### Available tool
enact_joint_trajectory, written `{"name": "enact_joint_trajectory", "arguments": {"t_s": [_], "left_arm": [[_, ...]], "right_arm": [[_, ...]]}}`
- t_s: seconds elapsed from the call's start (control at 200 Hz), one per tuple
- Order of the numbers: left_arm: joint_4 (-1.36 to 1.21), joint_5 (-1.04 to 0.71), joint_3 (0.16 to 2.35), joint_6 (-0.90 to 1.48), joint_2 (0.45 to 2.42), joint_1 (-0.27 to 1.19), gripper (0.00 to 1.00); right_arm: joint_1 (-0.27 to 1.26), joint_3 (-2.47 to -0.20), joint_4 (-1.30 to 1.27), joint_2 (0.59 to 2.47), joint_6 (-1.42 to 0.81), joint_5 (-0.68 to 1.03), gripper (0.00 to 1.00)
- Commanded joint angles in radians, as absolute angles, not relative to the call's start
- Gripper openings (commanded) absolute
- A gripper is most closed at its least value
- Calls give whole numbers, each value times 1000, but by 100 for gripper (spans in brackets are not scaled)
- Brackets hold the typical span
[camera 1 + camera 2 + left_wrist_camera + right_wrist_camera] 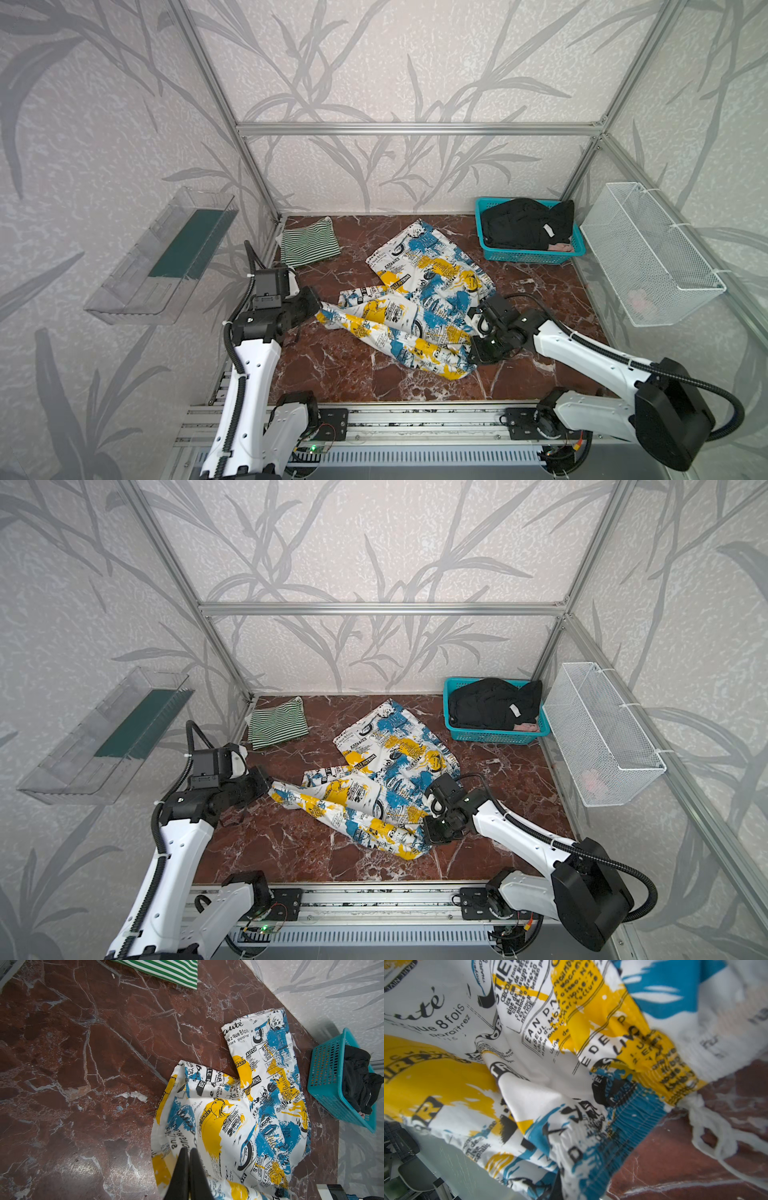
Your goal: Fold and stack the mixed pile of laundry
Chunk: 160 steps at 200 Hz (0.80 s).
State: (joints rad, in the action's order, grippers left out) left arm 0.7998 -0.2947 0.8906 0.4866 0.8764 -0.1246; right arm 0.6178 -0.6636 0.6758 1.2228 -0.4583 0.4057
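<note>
Left arm point(249, 365): rises from the front rail on the left in both top views, with the wrist bent forward and inward. Left gripper point(315, 306): jaws closed, pinching an edge of the printed garment point(415, 299). In the left wrist view its fingers point(180, 1167) lie flat against one another.

Right arm point(582, 349): the elbow stands far out to the right and the forearm reaches inward, low over the surface. Right gripper point(473, 358): it points toward the centre, jaws closed on a bunched edge of the same garment — fingertips buried in cloth in the right wrist view.

The grippers are well apart.
</note>
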Motion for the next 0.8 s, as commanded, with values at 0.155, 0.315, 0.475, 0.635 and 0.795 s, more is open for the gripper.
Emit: {"name": "enact_joint_trajectory", "arguments": {"t_s": [0.155,0.315,0.475,0.635,0.795], "left_arm": [[870,-165,885,489,743,-129,0],[898,-124,879,513,640,-129,0],[930,-165,854,553,646,-128,0],[898,-375,734,669,779,-125,5],[829,-338,614,782,803,-87,25]], "right_arm": [[679,-649,817,1222,-431,421,6],[739,-655,817,1203,-477,411,5],[753,-678,807,1222,-492,342,7],[753,-693,755,1231,-527,280,8],[753,-712,705,1278,-547,250,8]]}}
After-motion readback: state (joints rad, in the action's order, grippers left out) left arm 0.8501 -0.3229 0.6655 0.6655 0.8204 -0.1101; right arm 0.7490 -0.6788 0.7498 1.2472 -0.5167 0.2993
